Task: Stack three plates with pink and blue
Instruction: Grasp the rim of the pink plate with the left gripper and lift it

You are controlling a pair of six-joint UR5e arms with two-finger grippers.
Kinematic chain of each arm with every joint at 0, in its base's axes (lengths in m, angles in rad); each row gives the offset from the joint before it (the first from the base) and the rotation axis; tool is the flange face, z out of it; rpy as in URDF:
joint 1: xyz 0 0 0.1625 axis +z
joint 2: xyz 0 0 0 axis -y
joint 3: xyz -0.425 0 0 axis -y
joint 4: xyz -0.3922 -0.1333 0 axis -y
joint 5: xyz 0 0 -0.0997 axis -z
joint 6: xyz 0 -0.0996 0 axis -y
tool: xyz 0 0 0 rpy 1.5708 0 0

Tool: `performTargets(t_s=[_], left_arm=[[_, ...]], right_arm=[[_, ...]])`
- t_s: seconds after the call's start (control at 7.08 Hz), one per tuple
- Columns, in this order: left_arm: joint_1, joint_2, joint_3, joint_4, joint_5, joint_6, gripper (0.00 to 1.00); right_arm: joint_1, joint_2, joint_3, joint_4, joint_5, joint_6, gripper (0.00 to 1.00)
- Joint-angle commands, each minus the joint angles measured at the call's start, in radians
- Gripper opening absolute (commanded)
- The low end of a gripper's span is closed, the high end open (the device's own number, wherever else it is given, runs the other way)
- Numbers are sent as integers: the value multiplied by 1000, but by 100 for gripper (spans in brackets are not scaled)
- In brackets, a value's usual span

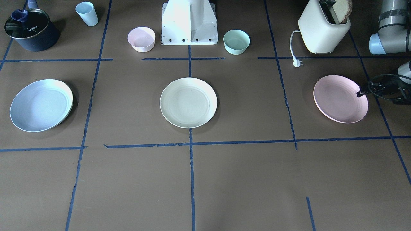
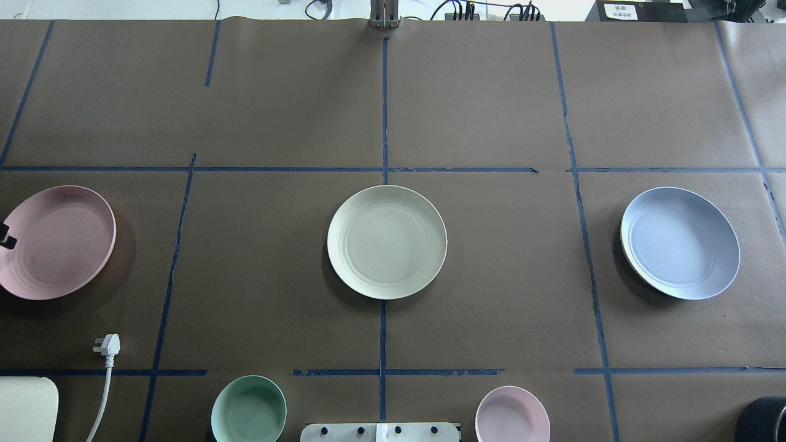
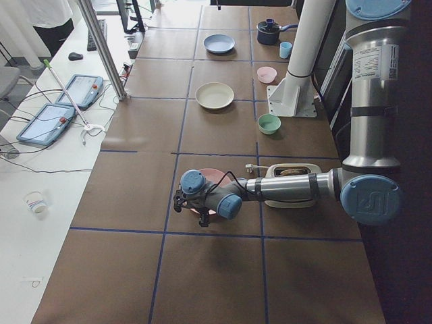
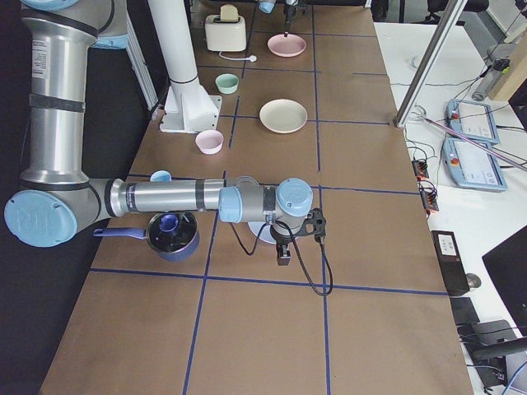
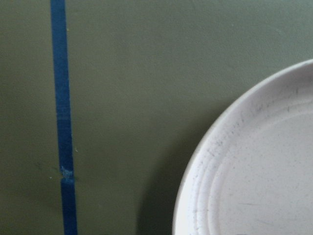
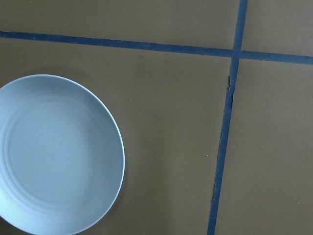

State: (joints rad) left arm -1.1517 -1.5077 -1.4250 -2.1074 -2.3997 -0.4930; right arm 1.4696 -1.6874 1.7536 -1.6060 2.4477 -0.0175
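Brown paper table point(image 1: 250, 179), blue tape grid. Landmark is the cream-white plate point(image 1: 188, 102), flat in the middle.

Left gripper point(image 1: 361, 93): both dark fingertips show, at the rim of the pink plate point(image 1: 340, 99) on the side farthest from the cream-white plate. Can't tell whether they touch, but the jaws stand wide open.

Right gripper point(image 4: 284, 249): seen only from the table end, hanging out past the blue plate point(image 1: 41, 105), away from the cream-white plate. The jaws are fully open.

Plates: same size, matte, faint rings. The pink plate is well apart on the robot-left of the cream-white plate, the blue plate well apart on its robot-right. One row, none stacked.

Farther back from the cream-white plate, toward the robot: pink bowl point(image 1: 141, 39) and mint bowl point(image 1: 236, 41) flank it. Toaster point(image 1: 322, 29) is back on its robot-left. Dark pot point(image 1: 30, 30) and pale cup point(image 1: 87, 13) are back on its robot-right.
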Motion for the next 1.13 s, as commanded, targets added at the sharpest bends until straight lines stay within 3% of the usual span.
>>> performTargets(t_s=[0.0, 0.28, 0.56, 0.85, 0.99], left_arm=[[6, -5, 4, -2, 1, 1, 5], [6, -14, 1, -2, -24, -1, 0], [6, -54, -79, -41, -238, -112, 0], [47, -235, -182, -48, -291, -424, 0], [155, -344, -207, -60, -280, -588, 0]], right_arm=[[0, 0, 0, 0, 1, 1, 100], [0, 2, -2, 0, 1, -2, 100], [-3, 11, 0, 1, -1, -7, 100], [-6, 14, 1, 1, 1, -9, 100], [-8, 15, 0, 1, 1, -9, 100]])
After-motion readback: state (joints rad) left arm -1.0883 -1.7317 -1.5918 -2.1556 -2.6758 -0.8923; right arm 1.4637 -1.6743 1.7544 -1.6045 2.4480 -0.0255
